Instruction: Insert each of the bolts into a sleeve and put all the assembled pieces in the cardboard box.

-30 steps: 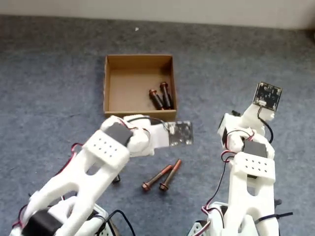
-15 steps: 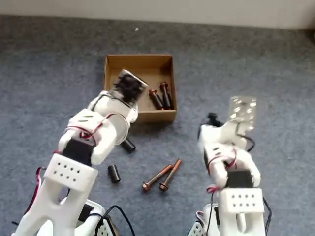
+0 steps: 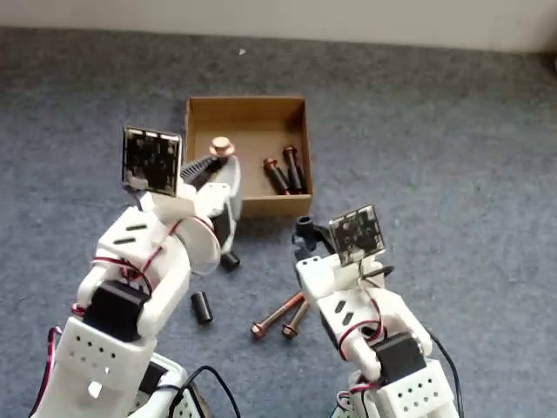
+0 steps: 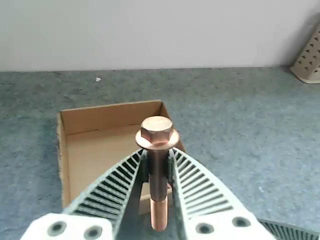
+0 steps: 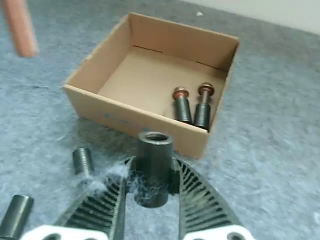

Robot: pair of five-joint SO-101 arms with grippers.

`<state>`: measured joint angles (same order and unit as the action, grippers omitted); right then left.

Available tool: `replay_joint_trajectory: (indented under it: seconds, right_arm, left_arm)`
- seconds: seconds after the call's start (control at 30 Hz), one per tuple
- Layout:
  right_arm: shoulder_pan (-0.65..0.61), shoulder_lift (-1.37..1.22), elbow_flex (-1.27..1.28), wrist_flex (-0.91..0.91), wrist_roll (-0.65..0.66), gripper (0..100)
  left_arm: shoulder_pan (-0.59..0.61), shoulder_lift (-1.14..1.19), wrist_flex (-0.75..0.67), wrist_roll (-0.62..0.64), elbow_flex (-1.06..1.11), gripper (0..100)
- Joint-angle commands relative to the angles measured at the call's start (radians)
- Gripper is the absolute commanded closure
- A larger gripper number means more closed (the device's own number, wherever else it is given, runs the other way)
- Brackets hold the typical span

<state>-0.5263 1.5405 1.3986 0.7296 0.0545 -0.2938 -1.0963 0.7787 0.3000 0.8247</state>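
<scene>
Two assembled pieces (image 3: 285, 171) lie in the cardboard box (image 3: 248, 131) at its 3 o'clock side — left tool (image 4: 159, 167) clamped on a bolt (image 4: 157, 137) at the box's 7 o'clock, right tool (image 5: 150, 192) clamped on a sleeve (image 5: 152, 165) at its 5 o'clock, not yet joined — two loose bolts (image 3: 277, 314) and two loose sleeves (image 3: 202, 306) wait on the counter (image 3: 435, 131).

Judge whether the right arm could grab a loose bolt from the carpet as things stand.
Probably not yet: the right gripper is shut on a sleeve. The loose bolts lie uncovered close beside it.

Coppery glossy metal bolt (image 4: 157, 172), dark matt sleeve (image 5: 152, 167), plain cardboard box (image 3: 228, 161), fuzzy grey cloth (image 3: 435, 113)
</scene>
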Motion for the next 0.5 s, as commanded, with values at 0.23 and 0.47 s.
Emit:
replay_joint_trajectory:
  seconds: [0.23,0.47]
  right_arm:
    - [-0.16,0.28,0.124,-0.002,0.109,99.3]
    - [-0.165,0.294,0.133,-0.002,0.112,99.3]
  left_arm:
    - [-0.223,-0.22,-0.029,0.063,0.136,99]
    - [-0.254,-0.363,-0.043,0.057,0.243,99]
